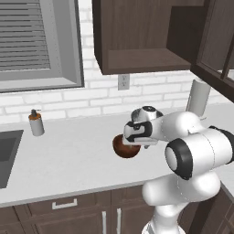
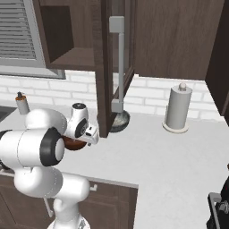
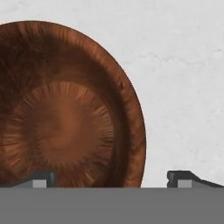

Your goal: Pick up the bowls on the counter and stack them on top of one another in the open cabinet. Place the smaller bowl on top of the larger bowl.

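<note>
The hand (image 3: 111, 178) hangs wide open, empty, straddling the brown bowl's (image 3: 61, 109) rim; closing off-centre could tip it across the counter (image 3: 183, 65).

A glossy, reddish-brown glaze with fine radial streaks is seen on the smaller bowl (image 3: 65, 109). The counter (image 1: 68, 155) is rendered as pale, matt, faintly mottled stone. Dark brown wood grain is shown on the open cabinet (image 1: 141, 59). The larger bowl (image 2: 120, 120), mostly hidden behind the cabinet door, seems dull and grey. The arm's casing is smooth white plastic.
</note>
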